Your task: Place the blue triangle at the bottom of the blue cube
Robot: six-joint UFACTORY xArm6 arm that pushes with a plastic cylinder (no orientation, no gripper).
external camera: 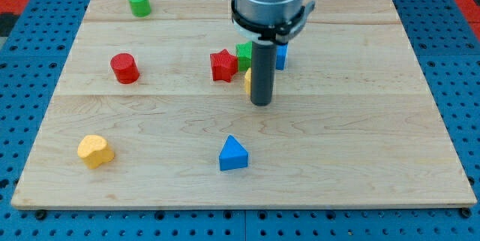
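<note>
The blue triangle (233,154) lies on the wooden board (360,136) near the view's bottom centre. The blue cube (281,55) sits in the upper middle, mostly hidden behind my rod and the arm's grey body. My tip (260,103) rests on the board just below the cluster of blocks, above and slightly right of the blue triangle, apart from it. The tip is below and left of the blue cube.
A red star (223,66), a green block (244,53) and a partly hidden yellow block (247,82) crowd left of the rod. A red cylinder (124,68) is at the left, a green cylinder (139,4) top left, a yellow heart-like block (95,151) bottom left.
</note>
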